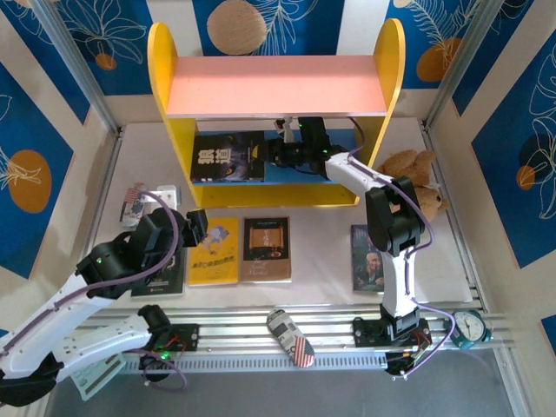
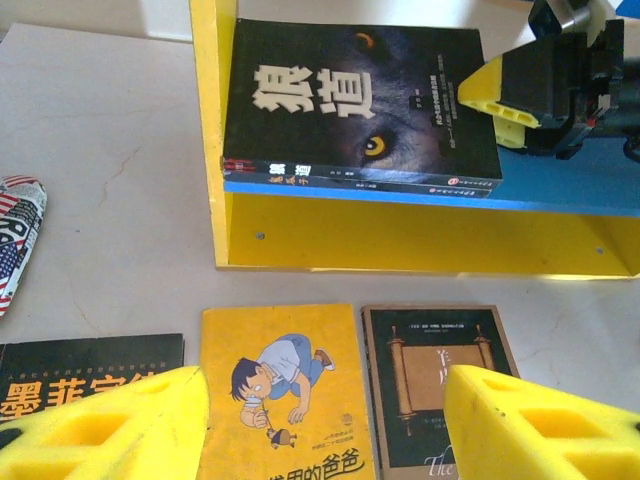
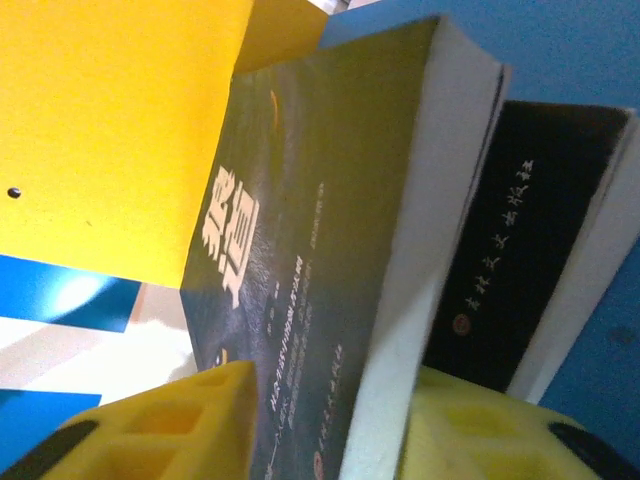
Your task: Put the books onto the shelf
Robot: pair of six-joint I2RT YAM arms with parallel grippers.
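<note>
**Books cut short by picture edges and arms**

In the left wrist view the bottom edge and the left gripper (image 2: pixel 320 428) cut off the black-and-gold book (image 2: pixel 90 375), the yellow book (image 2: pixel 280 385) and the brown book (image 2: pixel 435 375). Overhead, the right arm (image 1: pixel 395 226) overlapped one edge of the portrait book (image 1: pixel 367 261). Up close the white-lettered book (image 3: pixel 300 280) was blurred, and whether the right gripper (image 3: pixel 330 425) pressed it could not be told.

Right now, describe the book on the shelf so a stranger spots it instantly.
Find the yellow-sided shelf at the far end of the table, then its blue lower board. At the left end lies a black book; only it bears big white characters and an amber animal eye.
</note>
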